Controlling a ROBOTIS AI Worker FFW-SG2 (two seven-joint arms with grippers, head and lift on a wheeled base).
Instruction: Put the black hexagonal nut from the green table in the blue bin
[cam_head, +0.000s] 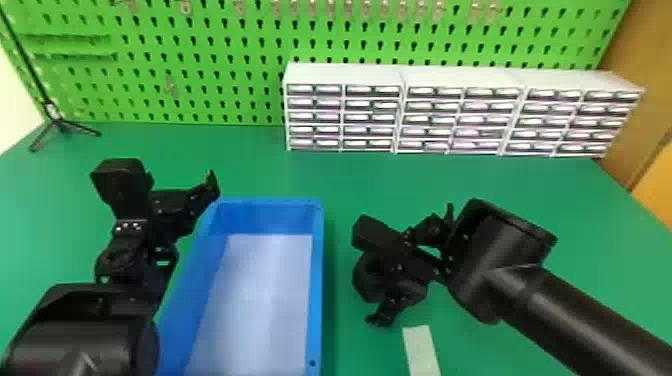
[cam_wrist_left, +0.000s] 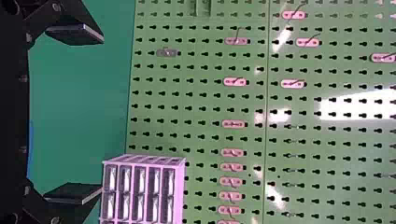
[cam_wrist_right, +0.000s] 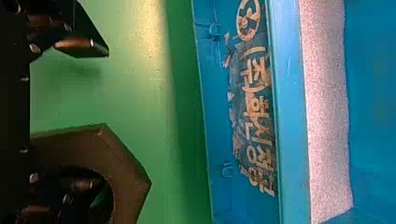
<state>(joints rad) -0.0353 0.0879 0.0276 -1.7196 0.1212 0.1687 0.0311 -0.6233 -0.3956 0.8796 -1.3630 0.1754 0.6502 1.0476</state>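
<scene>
The blue bin (cam_head: 316, 280) stands on the green table (cam_head: 345, 177) between the arms. My right gripper (cam_head: 415, 267) is right of it, low over the table, and the black hexagonal nut (cam_head: 361, 289) shows as a dark ring between the bin and this gripper. In the right wrist view, open gripper (cam_wrist_right: 101, 119) has one finger overlapping the hole of the nut (cam_wrist_right: 128, 172); whether they touch I cannot tell. The bin's wall (cam_wrist_right: 289, 112) rises ahead. The left gripper (cam_head: 175, 207) waits over the bin's left edge; in its wrist view the gripper (cam_wrist_left: 102, 114) is open and holds nothing.
White drawer cabinets (cam_head: 465, 82) stand at the back right before a green pegboard (cam_head: 210, 55). A small black tripod (cam_head: 62, 122) is at the back left. Near the front edge, right of the bin, lies a pale strip (cam_head: 421, 350).
</scene>
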